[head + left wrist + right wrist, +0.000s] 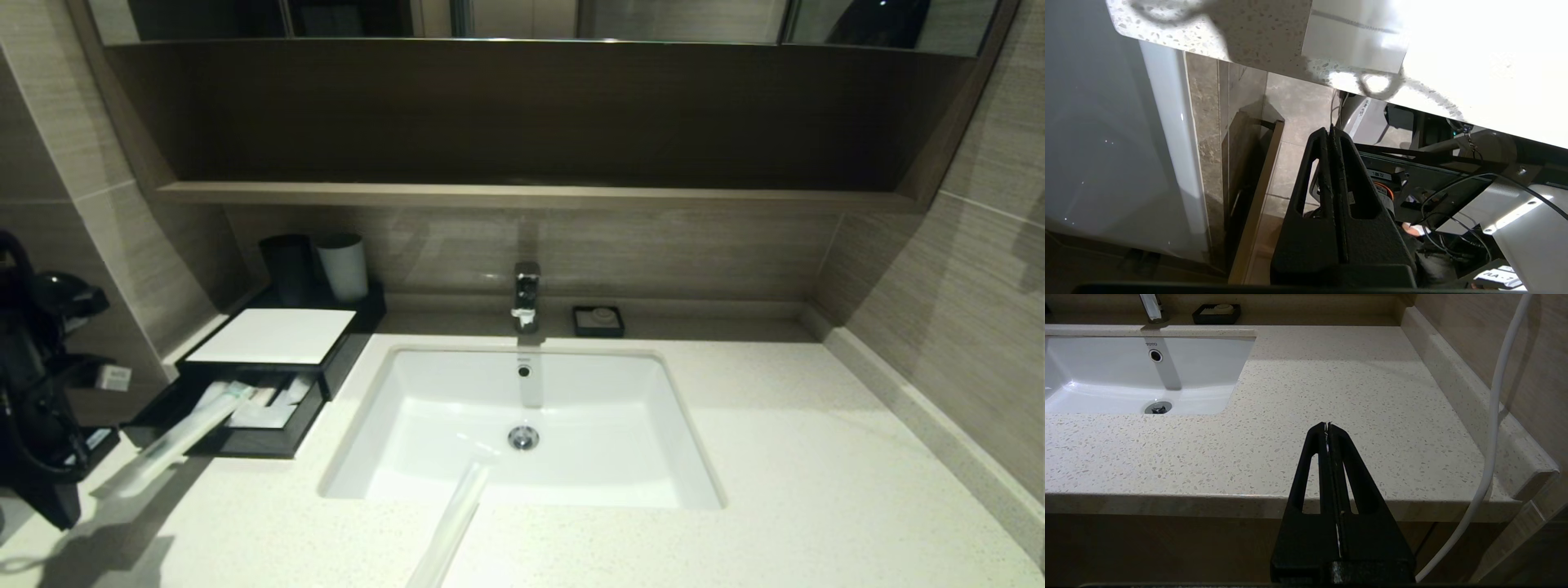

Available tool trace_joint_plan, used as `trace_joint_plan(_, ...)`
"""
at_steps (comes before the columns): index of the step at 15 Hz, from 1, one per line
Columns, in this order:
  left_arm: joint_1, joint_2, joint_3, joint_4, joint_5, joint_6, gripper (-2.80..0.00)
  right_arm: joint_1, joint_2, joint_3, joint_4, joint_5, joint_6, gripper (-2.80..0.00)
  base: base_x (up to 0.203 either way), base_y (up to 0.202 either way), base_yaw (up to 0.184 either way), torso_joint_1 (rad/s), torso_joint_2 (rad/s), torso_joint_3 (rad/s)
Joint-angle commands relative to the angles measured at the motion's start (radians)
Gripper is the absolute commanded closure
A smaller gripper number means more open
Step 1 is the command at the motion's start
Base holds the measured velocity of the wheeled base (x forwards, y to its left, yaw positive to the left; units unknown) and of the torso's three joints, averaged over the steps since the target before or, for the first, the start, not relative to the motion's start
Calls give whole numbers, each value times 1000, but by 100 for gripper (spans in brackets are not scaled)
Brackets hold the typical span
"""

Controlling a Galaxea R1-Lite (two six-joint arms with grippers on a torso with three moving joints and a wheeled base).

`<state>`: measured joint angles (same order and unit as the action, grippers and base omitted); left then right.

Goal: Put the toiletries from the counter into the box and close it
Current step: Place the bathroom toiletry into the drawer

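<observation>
box [273, 336] sits at counter's [735, 490] back-left w/ drawer [220, 437] pulled out; one packet [175, 441] pokes out over drawer front, others lie inside. another packet [453, 518] lies across sink's [392, 457] front rim. left gripper [1329, 130] fingers together, empty, off counter's edge; right gripper [1327, 425] fingers together, empty, raised at counter front.

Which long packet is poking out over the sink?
The whitish packet at the counter's near edge, its far end over the sink. The teal-marked toothbrush packet sticks out of the black box's drawer instead.
</observation>
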<state>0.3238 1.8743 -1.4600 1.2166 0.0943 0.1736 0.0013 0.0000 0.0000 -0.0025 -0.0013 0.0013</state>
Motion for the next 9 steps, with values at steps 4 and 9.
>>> trace_joint_plan(4,1,40,-13,1,-23,0,0,0,-2,2,-1,0,0,0,0,0,0,0,0,0)
trace_joint_plan(9,-6,49,-17,-10,-36,0,0,0,-2,2,-1,0,0,0,0,0,0,0,0,0)
